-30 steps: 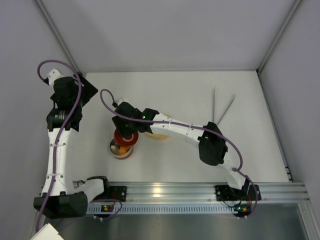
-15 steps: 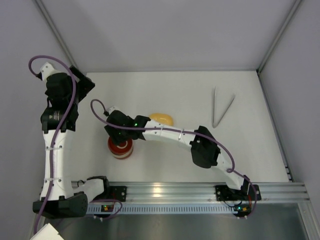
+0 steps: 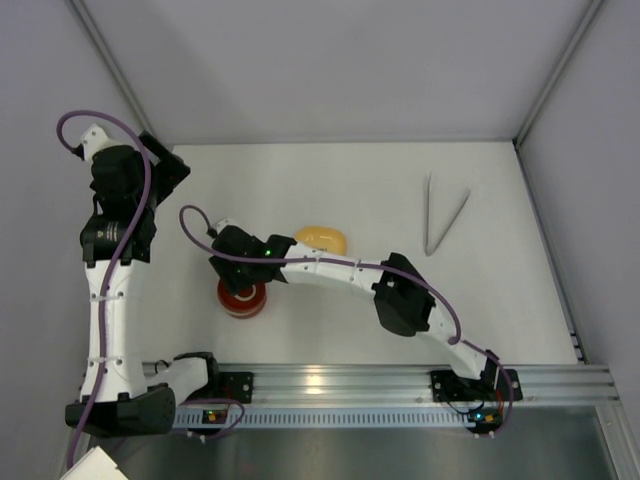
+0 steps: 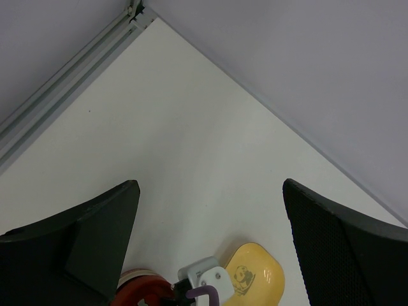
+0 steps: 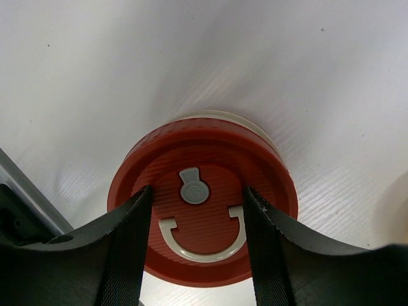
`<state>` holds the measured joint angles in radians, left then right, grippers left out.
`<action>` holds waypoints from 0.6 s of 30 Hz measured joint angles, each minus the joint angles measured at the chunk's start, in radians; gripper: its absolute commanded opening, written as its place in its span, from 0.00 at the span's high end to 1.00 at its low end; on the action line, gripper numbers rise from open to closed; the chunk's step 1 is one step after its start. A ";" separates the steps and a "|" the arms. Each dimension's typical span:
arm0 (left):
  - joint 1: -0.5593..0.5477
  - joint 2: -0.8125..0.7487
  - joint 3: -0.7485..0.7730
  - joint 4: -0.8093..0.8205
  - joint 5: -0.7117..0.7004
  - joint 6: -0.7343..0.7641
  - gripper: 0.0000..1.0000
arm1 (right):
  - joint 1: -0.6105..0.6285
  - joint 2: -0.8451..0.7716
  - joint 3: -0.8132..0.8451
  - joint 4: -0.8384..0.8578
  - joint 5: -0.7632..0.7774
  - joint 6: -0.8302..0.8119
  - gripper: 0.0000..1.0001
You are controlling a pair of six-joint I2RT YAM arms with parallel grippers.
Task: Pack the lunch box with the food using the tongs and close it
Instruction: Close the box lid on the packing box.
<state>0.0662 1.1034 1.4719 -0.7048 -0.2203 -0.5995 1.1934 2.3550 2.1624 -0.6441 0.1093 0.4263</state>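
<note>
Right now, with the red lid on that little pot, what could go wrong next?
1. The lid may sit crooked: a pale edge of the lunch box peeks out on the far side only, so it might not seal.
2. The right gripper is clamped on the lid's top. Pulling away could drag the lid off or tip the lunch box, since the left gripper hangs open, away from it.

Lid of lunch box: red, finely ribbed, bearing a grey tab and a pale U-shaped mark
Dish: yellow, small black-and-white panda print
Tongs: silver
Worktop: white
Right pincer fingers: black, woven texture
Arms: white, black joints; cable purple
</note>
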 measured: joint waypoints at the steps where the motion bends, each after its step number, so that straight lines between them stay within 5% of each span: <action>1: 0.000 0.000 0.000 0.000 0.000 0.000 0.01 | 0.000 0.003 0.000 0.002 -0.001 0.000 0.78; 7: 0.000 -0.002 0.000 0.000 0.003 0.000 0.01 | 0.002 0.012 0.000 0.011 -0.002 -0.007 0.73; 18: 0.000 -0.002 0.000 0.000 0.006 0.001 0.01 | 0.004 0.012 0.000 0.024 -0.004 -0.018 0.47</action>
<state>0.0662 1.1011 1.4719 -0.7048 -0.2138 -0.5983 1.1976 2.3672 2.1624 -0.6205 0.1051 0.4084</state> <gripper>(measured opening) 0.990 0.531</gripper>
